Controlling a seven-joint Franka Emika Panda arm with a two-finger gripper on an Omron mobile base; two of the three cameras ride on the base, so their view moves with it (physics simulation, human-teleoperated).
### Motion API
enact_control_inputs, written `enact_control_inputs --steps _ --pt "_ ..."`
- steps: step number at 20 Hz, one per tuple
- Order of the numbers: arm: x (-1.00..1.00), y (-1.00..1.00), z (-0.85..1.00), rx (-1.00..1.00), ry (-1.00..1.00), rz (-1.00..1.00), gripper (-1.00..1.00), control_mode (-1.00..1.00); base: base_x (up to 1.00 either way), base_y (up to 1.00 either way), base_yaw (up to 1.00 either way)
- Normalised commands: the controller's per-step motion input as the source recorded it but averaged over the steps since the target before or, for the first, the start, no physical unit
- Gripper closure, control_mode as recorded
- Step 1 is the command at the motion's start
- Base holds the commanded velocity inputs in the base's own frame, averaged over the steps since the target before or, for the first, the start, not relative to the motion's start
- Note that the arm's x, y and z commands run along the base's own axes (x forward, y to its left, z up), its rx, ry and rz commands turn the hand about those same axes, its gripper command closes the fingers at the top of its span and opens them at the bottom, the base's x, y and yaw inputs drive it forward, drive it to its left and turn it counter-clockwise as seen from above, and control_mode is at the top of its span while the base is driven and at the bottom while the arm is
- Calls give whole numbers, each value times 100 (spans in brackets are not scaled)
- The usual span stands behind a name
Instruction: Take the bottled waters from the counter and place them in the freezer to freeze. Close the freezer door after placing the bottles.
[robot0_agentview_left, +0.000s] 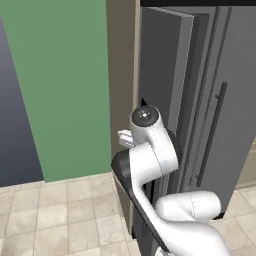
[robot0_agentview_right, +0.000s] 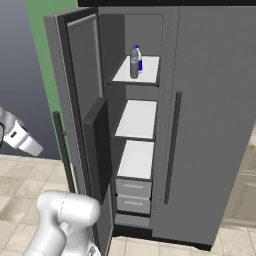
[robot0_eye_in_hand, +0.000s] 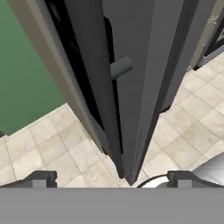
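My gripper (robot0_eye_in_hand: 111, 177) stands wide, holding nothing; in the hand view its two dark fingertips (robot0_eye_in_hand: 41, 178) sit far apart at the bottom, with the outer edge of the freezer door (robot0_eye_in_hand: 131, 87) rising between them. The stub of the door's dark bar handle (robot0_eye_in_hand: 120, 66) juts out from that face, higher up. Beige floor tiles (robot0_eye_in_hand: 52, 148) spread on either side of the door edge, and a green wall (robot0_eye_in_hand: 26, 74) lies to the left.

From the right base view, the freezer door (robot0_agentview_right: 82, 115) stands wide open, swung out to the left, its black dispenser panel (robot0_agentview_right: 97, 147) and bar handle (robot0_agentview_right: 62, 150) showing edge-on. The freezer (robot0_agentview_right: 137, 125) is open to view: three white shelves (robot0_agentview_right: 137, 119) stacked above two grey drawers (robot0_agentview_right: 133, 195). Both bottled waters (robot0_agentview_right: 135, 62) stand upright on the top shelf, close together, the translucent grey one in front of the white one with the blue label. The plain grey fridge door (robot0_agentview_right: 215, 120) to the right is closed.

In the left base view, my white arm (robot0_agentview_left: 150, 155) reaches up just beside the open door (robot0_agentview_left: 165, 75).
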Motion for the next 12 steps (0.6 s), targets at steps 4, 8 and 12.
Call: enact_control_inputs --steps 4,8,12 --pt "57 32 -19 -1 -9 -13 -100 -100 0 0 0" --pt "31 25 -18 -1 -4 -16 -100 -100 0 0 0" --pt "20 -4 -50 -8 0 -27 -100 -100 0 0 0"
